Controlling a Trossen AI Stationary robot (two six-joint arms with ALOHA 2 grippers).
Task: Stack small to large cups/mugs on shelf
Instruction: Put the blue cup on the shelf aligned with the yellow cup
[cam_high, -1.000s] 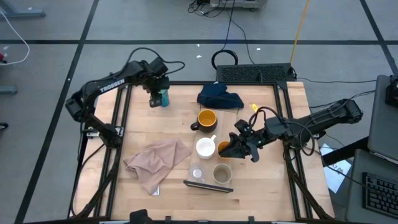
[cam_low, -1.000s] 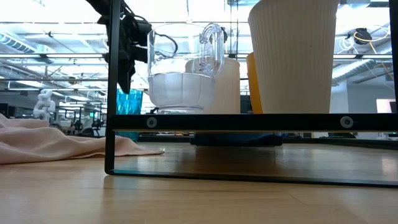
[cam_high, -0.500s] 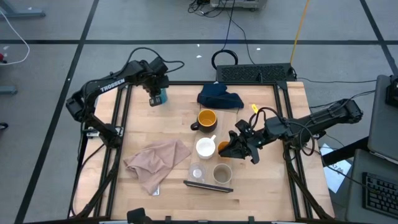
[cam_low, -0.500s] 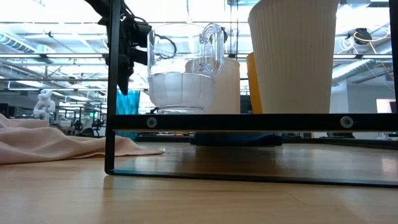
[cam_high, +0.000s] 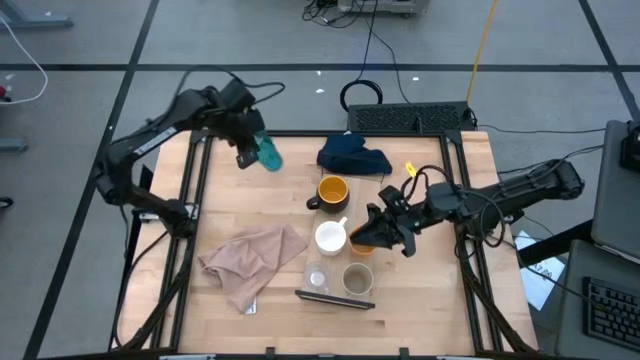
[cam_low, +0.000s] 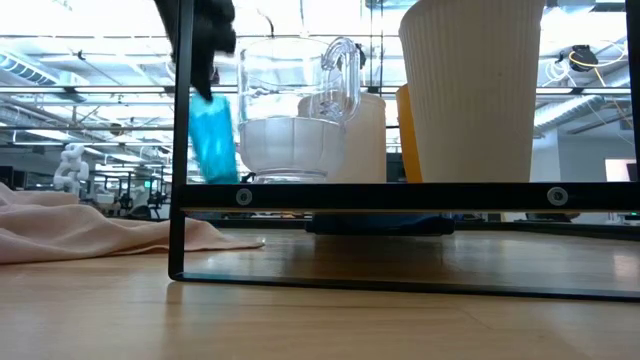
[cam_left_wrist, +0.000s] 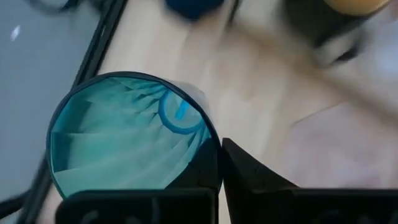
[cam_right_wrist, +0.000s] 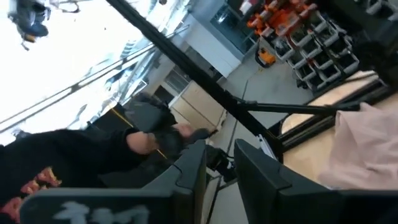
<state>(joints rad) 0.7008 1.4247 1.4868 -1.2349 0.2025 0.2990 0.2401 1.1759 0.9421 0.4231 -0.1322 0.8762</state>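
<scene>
My left gripper (cam_high: 250, 152) is shut on the tall teal tumbler (cam_high: 270, 156), which hangs tilted above the table's far left (cam_low: 212, 140). The shelf (cam_low: 400, 196) stands near the front; its dark strip (cam_high: 335, 297) shows from above. On it stand the tiny clear cup (cam_high: 317, 277), the beige cup (cam_high: 357, 278), the white mug (cam_high: 330, 238) and the small orange cup (cam_high: 360, 240). The dark yellow-lined mug (cam_high: 332, 190) stands just beyond them. My right gripper (cam_high: 376, 234) hovers above the orange cup, not touching it. My left gripper pinches the tumbler's rim wall (cam_left_wrist: 211, 140), one finger inside the mouth and one finger (cam_left_wrist: 249, 177) outside. It comes from above. The tumbler is lifted clear of the table and hangs tilted below the fingers. My right gripper points level from the table's right, in the air over the small orange cup. Its fingers are empty, with a small gap between them. The cup stands upright on the shelf (cam_low: 404, 130).
A pink cloth (cam_high: 250, 262) lies crumpled at the near left, and a dark blue cloth (cam_high: 352, 157) at the far middle. Black frame rails (cam_high: 195, 200) run along both table sides. Bare wood lies between the tumbler and the mugs.
My left gripper has shut on the tumbler's rim and has risen with it, shifting a little toward the table's right. The tumbler has gone from standing upright on the table to hanging tilted, clear of it.
</scene>
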